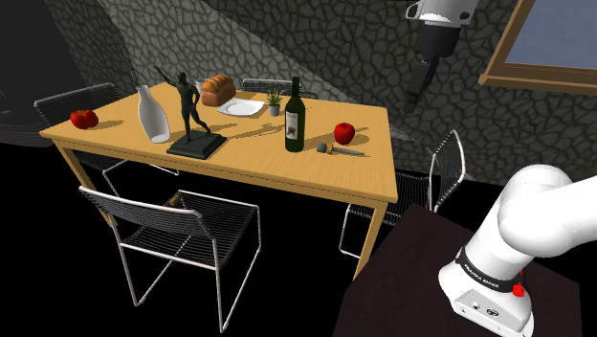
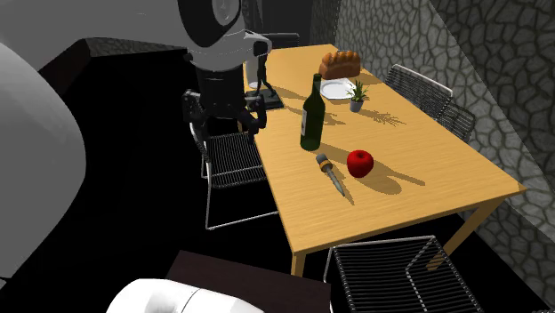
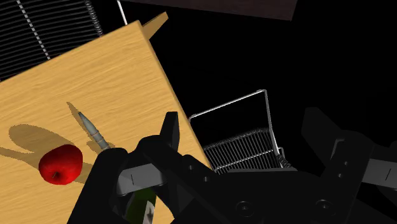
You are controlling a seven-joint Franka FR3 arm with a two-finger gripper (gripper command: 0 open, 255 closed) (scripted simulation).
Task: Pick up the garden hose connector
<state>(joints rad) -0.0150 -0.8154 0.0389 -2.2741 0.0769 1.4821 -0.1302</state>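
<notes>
In the shoulder view the hose connector (image 1: pixel 337 149) lies flat on the tabletop (image 1: pixel 239 163) near its right end, just beside a red apple (image 1: pixel 344 132) and a little way from a dark bottle (image 1: pixel 295 120). The pincer (image 1: pixel 415 86) hangs high above and off past that end. In the second exterior view the connector (image 2: pixel 331 173) reads as a slim rod with a thicker dark head, close to the apple, while the pincer (image 2: pixel 225 124) hovers off the tabletop's long edge, over a wire chair (image 2: pixel 233 164). In the wrist view its fingers (image 3: pixel 170 133) stand wide apart with nothing between them. The connector looks light, stiff and probably smooth, so it may roll or slip. The safest hold seems to be across the narrow width at mid-length, clear of the apple.
</notes>
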